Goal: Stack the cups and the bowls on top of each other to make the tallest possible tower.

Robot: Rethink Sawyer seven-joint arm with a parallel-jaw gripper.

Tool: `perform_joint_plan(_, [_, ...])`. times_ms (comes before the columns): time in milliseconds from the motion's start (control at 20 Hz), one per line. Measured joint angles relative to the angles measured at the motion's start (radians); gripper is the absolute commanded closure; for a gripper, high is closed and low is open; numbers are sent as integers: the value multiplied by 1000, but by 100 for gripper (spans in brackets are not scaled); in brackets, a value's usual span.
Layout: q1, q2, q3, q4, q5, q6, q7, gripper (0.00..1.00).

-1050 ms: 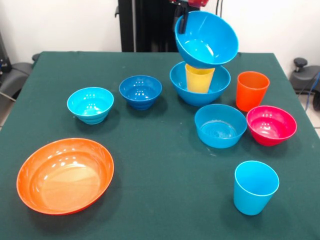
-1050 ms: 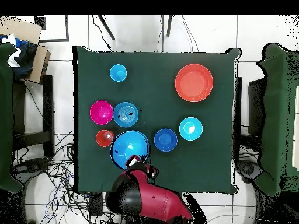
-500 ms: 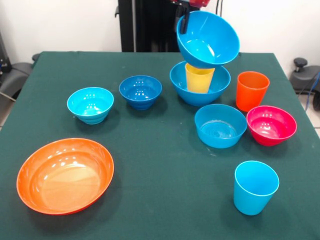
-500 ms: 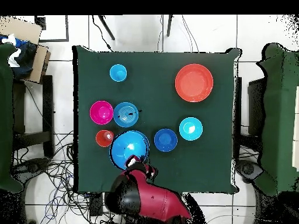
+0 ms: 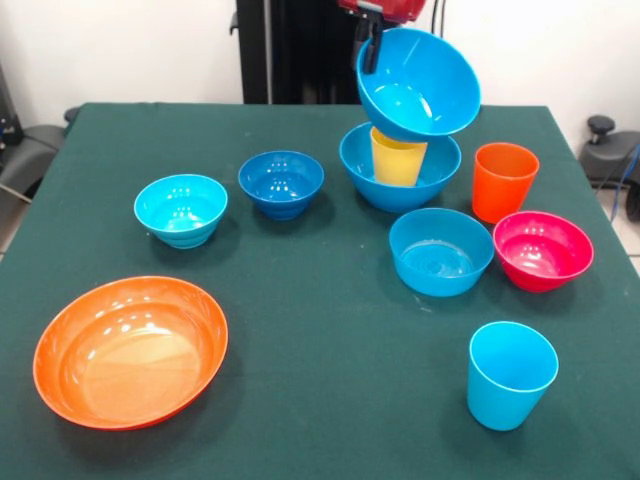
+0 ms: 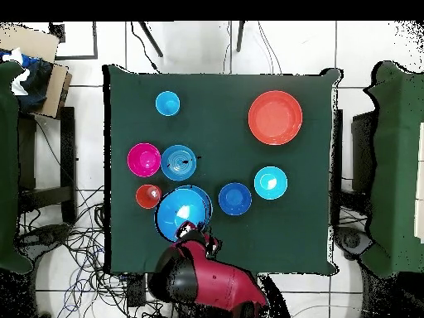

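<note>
Going from left to right in the front view: the wide orange bowl (image 5: 131, 351) is sitting nearest the camera on the green surface (image 5: 300, 330), with the cyan bowl (image 5: 181, 209) and the small dark blue bowl (image 5: 281, 183) lying behind it, each apart from the others. Further right, a large blue bowl (image 5: 400, 167) is resting on the surface with the yellow cup (image 5: 398, 157) standing upright inside it. Above these, the gripper (image 5: 370, 45) is carrying the second large blue bowl (image 5: 418, 83) tilted, its mouth facing the camera; the jaws are pinching its far rim, one finger inside and one outside the wall.

The lifted bowl is hanging just over the yellow cup. To place it well, it likely needs levelling and centring over the cup before the jaws let go; released while tilted, it could slide off or tip the cup.

To the right, the light blue bowl (image 5: 440, 251), the orange cup (image 5: 503, 182) and the red bowl (image 5: 542, 250) are waiting near one another, and the light blue cup (image 5: 510, 374) is standing alone in front.
</note>
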State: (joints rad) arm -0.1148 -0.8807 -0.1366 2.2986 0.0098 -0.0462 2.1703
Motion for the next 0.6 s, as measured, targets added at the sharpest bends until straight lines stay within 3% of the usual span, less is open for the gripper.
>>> perform_joint_plan(600, [0, 0, 1, -16, 0, 0, 0, 100])
